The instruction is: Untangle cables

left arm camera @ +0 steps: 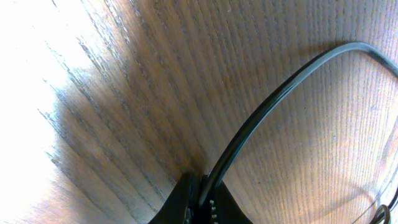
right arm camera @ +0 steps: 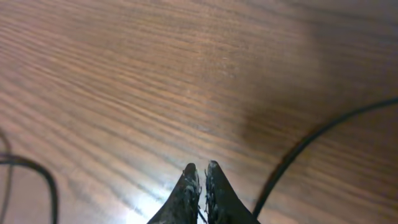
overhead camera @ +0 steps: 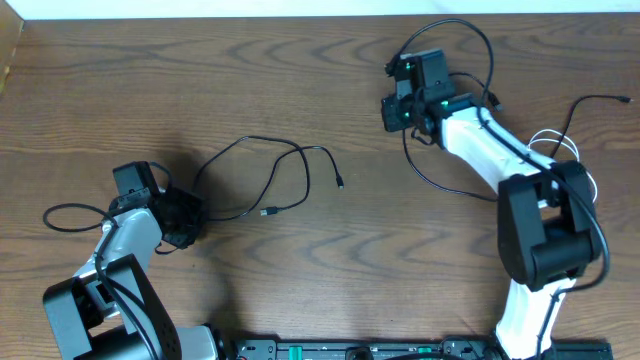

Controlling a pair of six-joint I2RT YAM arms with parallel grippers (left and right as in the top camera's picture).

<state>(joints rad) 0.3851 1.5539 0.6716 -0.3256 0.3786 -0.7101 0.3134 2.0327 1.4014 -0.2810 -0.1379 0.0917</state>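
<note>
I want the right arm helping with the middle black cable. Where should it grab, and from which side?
Probably just behind the small plug of the black cable, coming straight down from the robot's right, fingers across the cord. That tail lies flat and alone on the table, clear of the loops; the left gripper pinches the cable further left.

Thin black cables [overhead camera: 270, 141] in loose separate loops; white cable [overhead camera: 541, 138] far right

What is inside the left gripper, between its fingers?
A black cable is pinched in the left gripper and curves away over the wooden table. The fingers cover the pinched part, so whether a plug is there cannot be seen.
</note>
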